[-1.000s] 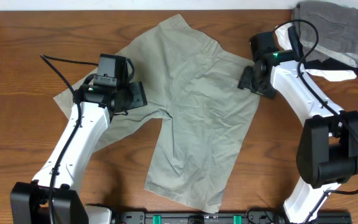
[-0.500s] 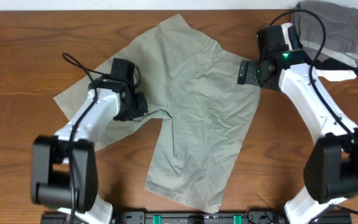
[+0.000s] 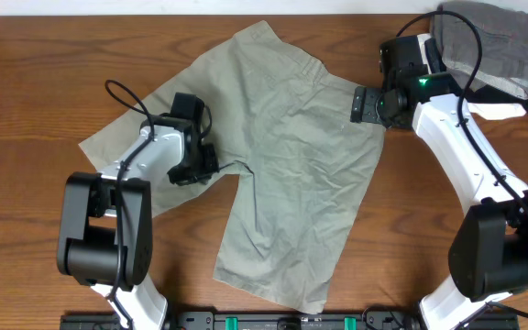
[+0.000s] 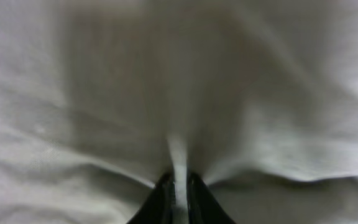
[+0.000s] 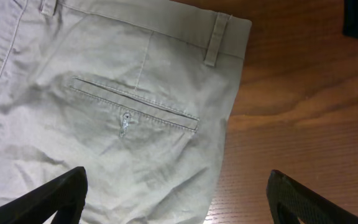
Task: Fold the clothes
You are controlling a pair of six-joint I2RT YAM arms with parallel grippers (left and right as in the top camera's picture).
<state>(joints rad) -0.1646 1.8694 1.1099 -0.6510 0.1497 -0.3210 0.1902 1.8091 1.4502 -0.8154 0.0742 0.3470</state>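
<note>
Garment: pale khaki-green shorts (image 3: 291, 156) lie spread mid-table, waistband far right, legs fanning near and left; soft, creased woven cotton.
Left arm: left gripper (image 4: 179, 190) pinched shut on a raised ridge of left-leg cloth, probably to lift it for folding.
Right arm: right gripper (image 5: 176, 186) gaping and empty, poised over the waistband corner beside the buttoned welt pocket (image 5: 135, 102).
Surface: wood-grain table (image 3: 26, 73).

shorts (image 3: 282, 174): on table (image 3: 26, 73) | folded garments (image 3: 493, 46): far right corner | left pincer (image 4: 179, 183): on shorts | right pincer (image 5: 178, 177): over waistband (image 5: 135, 18)

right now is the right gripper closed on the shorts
No, in the right wrist view the right gripper has its jaws wide apart over the shorts, pinching nothing.
</note>
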